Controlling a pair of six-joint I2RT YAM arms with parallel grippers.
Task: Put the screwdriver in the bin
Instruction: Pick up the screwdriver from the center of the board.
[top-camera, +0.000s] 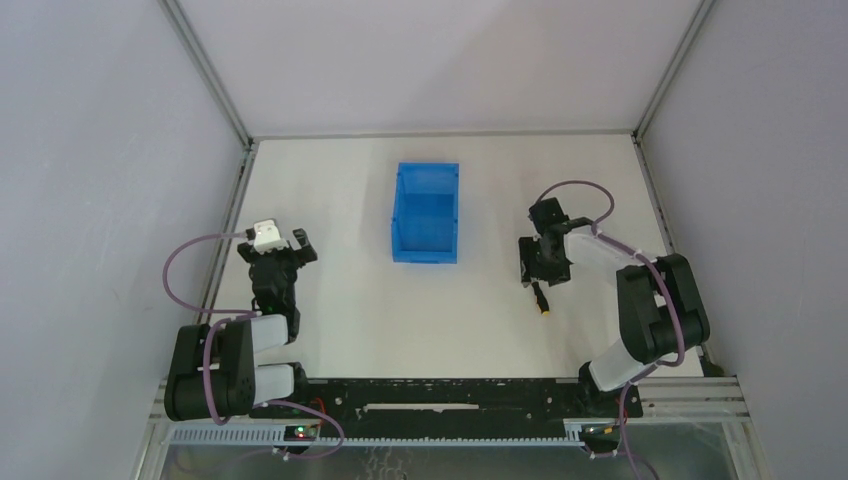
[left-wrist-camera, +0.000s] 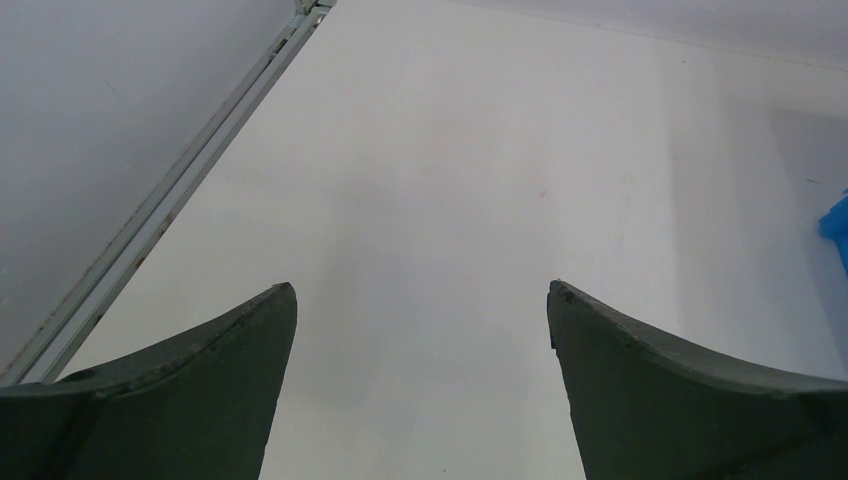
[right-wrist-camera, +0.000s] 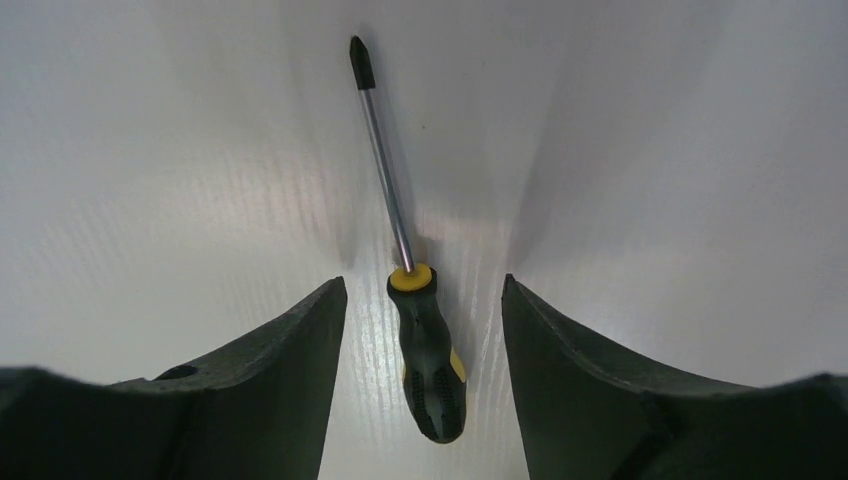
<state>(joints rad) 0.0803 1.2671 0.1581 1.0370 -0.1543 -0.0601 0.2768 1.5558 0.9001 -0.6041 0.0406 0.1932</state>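
Observation:
The screwdriver (right-wrist-camera: 428, 350) lies flat on the white table, its black-and-yellow handle between the fingers of my right gripper (right-wrist-camera: 422, 280) and its thin metal shaft pointing away. The jaws stand open, with a gap on each side of the handle and neither finger touching it. In the top view the screwdriver (top-camera: 542, 298) shows just below the right gripper (top-camera: 541, 266), to the right of the blue bin (top-camera: 425, 250). My left gripper (top-camera: 290, 250) hovers at the table's left, open with nothing in it (left-wrist-camera: 421, 285). A sliver of the bin (left-wrist-camera: 838, 225) shows at the left wrist view's right edge.
Grey enclosure walls and metal frame rails (top-camera: 232, 215) border the table on the left, back and right. The bin stands upright at the middle back, its low lip toward the arms. A black rail (top-camera: 450, 392) joins the arm bases at the near edge.

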